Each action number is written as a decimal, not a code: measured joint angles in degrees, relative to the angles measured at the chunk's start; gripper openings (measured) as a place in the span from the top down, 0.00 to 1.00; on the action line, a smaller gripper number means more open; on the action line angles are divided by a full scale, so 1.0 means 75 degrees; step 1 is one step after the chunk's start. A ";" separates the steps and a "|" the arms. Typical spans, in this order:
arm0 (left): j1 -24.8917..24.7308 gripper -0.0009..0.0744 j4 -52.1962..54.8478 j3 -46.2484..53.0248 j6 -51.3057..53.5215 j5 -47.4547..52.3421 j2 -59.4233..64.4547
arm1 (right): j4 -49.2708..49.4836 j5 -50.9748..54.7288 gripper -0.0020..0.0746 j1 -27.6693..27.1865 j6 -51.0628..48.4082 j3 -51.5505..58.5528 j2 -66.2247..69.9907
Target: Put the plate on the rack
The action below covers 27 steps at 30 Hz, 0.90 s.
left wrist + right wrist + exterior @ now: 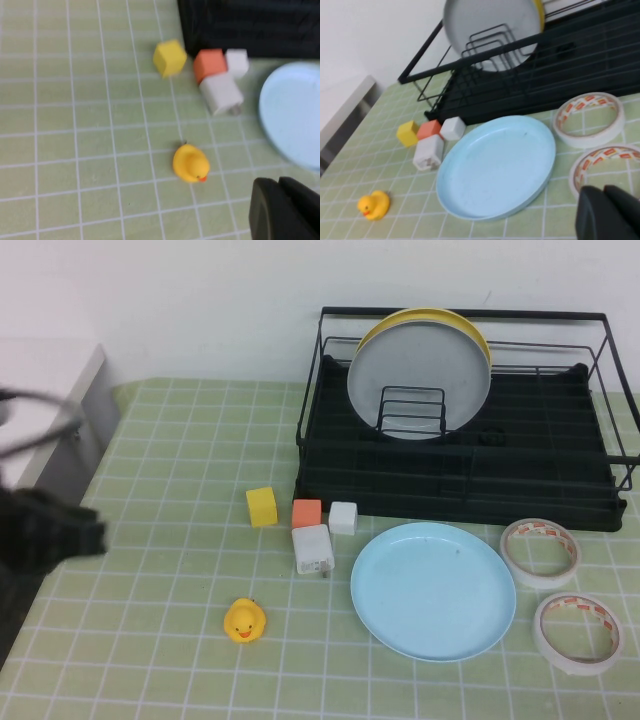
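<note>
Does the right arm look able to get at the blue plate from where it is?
Probably yes: the plate lies flat on the table, nothing on it, and the right tool hangs just beside it. The tape rolls sit off its rim.

From my station, the plate (433, 589) lay flat on the table (150, 640) just before the rack (460, 455); two tape rolls (540, 552) sat to its right, blocks (307, 513) and a duck (244, 620) to its left.
</note>
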 joint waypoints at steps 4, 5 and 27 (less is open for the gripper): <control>-0.0311 0.99 0.0256 -0.0635 0.0105 0.0189 0.1313 | 0.0415 0.0063 0.96 0.0000 -0.0636 0.0000 0.0029; -0.0508 0.99 0.0407 -0.0745 0.0091 0.0189 0.1592 | 0.0475 0.0075 0.96 0.0000 -0.0749 0.0000 0.0029; -0.3722 0.39 0.1720 -0.4598 -0.2297 0.0892 0.7377 | 0.0612 0.0075 0.96 0.0000 -0.1015 0.0000 0.0029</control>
